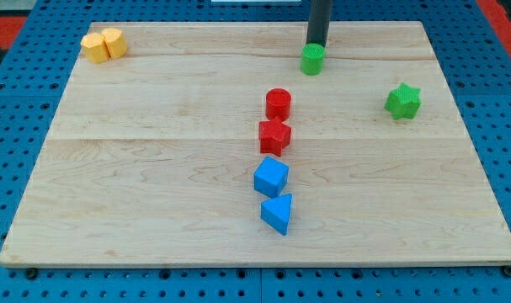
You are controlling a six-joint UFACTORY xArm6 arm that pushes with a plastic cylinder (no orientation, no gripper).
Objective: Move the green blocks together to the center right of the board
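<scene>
A green cylinder block sits near the view's top, right of the middle. A green star block lies further right and a little lower, well apart from it. My tip is at the lower end of the dark rod that comes down from the view's top edge. It stands just behind the green cylinder, at its top side, touching or nearly touching it.
A red cylinder and a red star sit at the board's middle. A blue cube and a blue triangle lie below them. Two yellow blocks sit together at the top left. The wooden board lies on a blue pegboard.
</scene>
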